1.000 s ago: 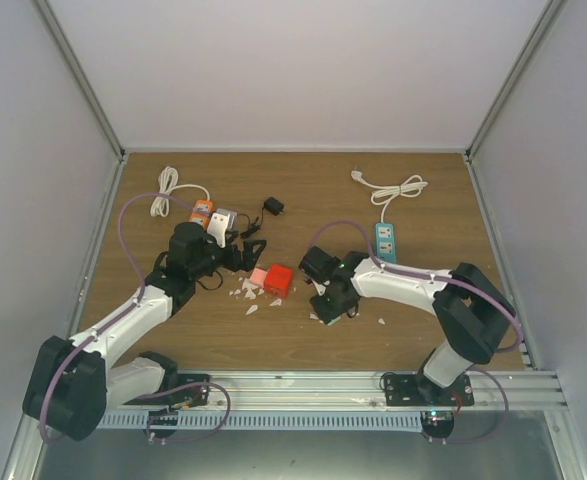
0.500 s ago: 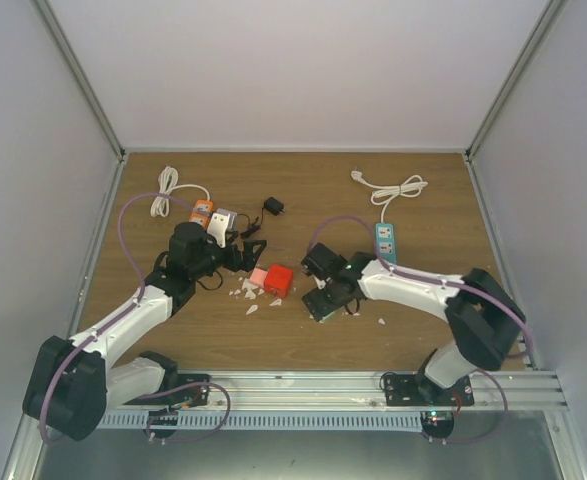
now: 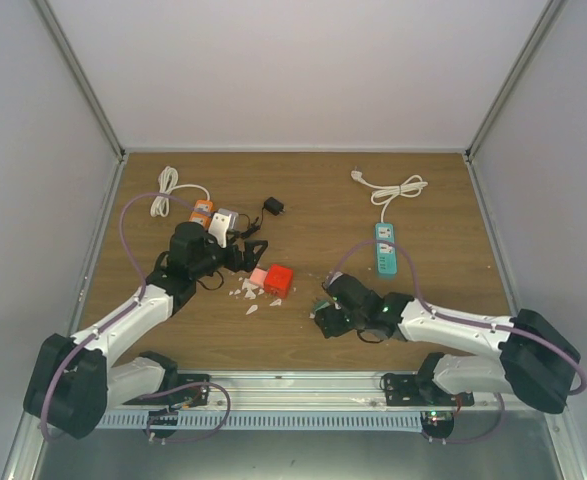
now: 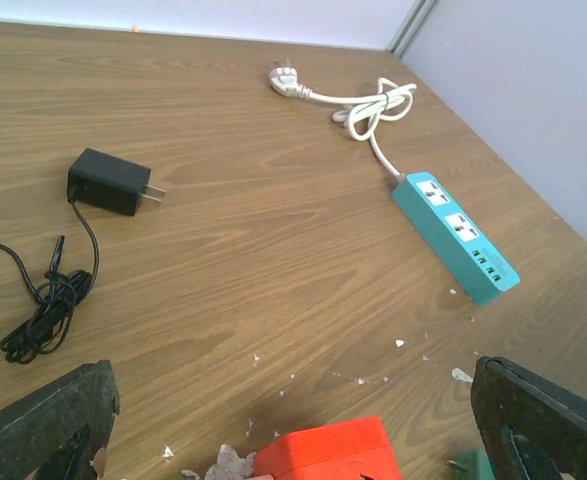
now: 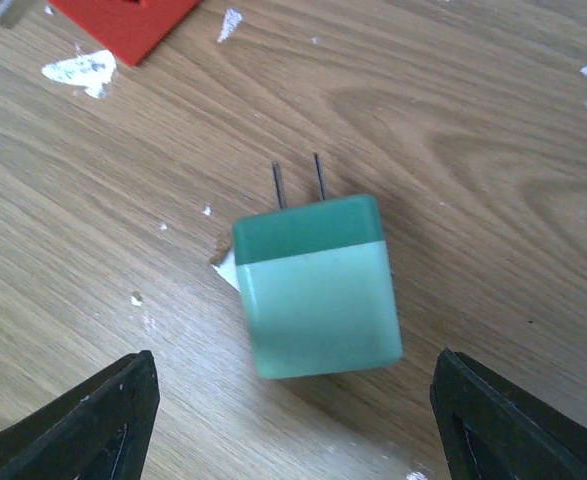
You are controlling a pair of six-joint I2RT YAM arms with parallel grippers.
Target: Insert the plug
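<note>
Between the right jaws, spread wide, the green plug (image 5: 316, 287) lies flat, untouched, on the worktop (image 5: 493, 120), open wood off every edge. Left of the plug, the left jaws gape wide; the teal power strip (image 3: 385, 246) sits well apart beyond it.

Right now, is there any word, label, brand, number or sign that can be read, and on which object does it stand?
No text can be read.
Green two-tone plastic cube plug: plain faces, no marking.
Teal plastic power strip, red plastic cube, black wall adapter: no legible marking.
Small orange object: too small to tell.
</note>
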